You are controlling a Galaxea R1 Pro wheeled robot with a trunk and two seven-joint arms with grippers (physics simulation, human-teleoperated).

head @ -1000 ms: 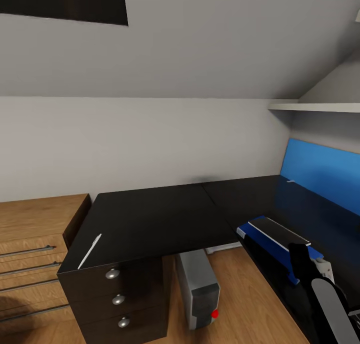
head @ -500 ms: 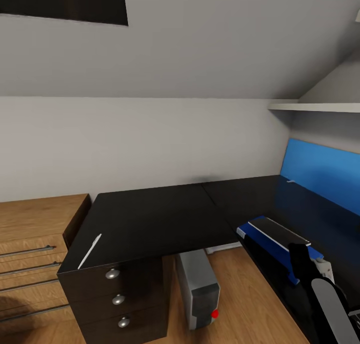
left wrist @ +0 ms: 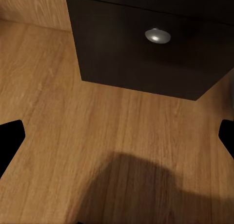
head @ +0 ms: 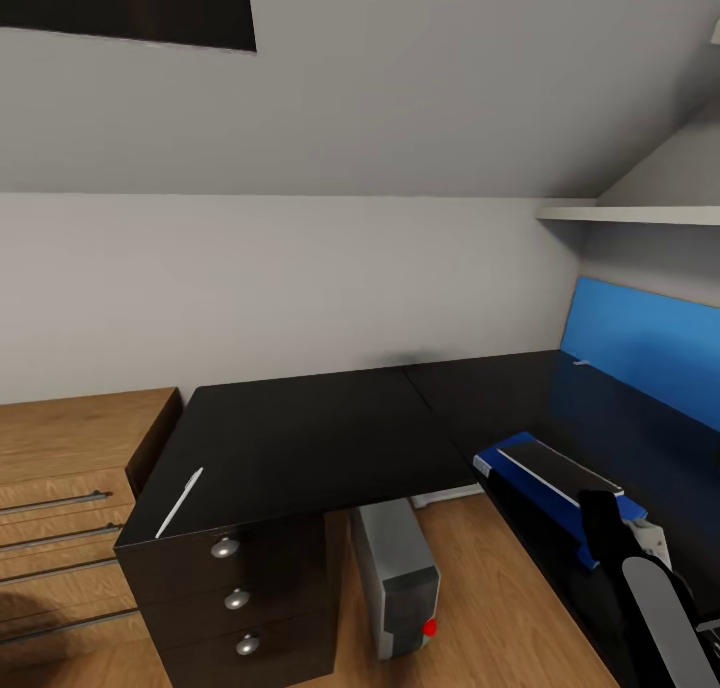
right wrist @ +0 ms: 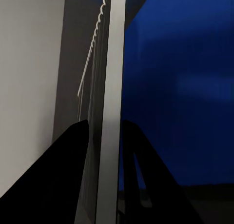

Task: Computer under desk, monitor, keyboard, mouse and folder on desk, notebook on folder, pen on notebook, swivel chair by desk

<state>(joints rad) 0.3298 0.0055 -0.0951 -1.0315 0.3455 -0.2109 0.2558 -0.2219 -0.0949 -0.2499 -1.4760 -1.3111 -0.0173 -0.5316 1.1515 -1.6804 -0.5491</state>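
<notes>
Your right arm is reaching up from the lower right of the head view, its right gripper (head: 600, 513) at the near edge of the notebook (head: 558, 468). In the right wrist view the jaws are clenched on the notebook (right wrist: 108, 136), one dark finger (right wrist: 68, 175) on each side of its pale edge. The thin dark grey notebook is lying over the blue folder (head: 500, 460) at the right of the black worktop (head: 300, 438). The pale pen (head: 180, 501) is lying near the worktop's left edge. The grey computer (head: 398, 576) is standing beneath. Your left gripper (left wrist: 117, 151) is hanging with jaws released over the wooden floor (left wrist: 73, 112), before the drawer unit (left wrist: 146, 58)
</notes>
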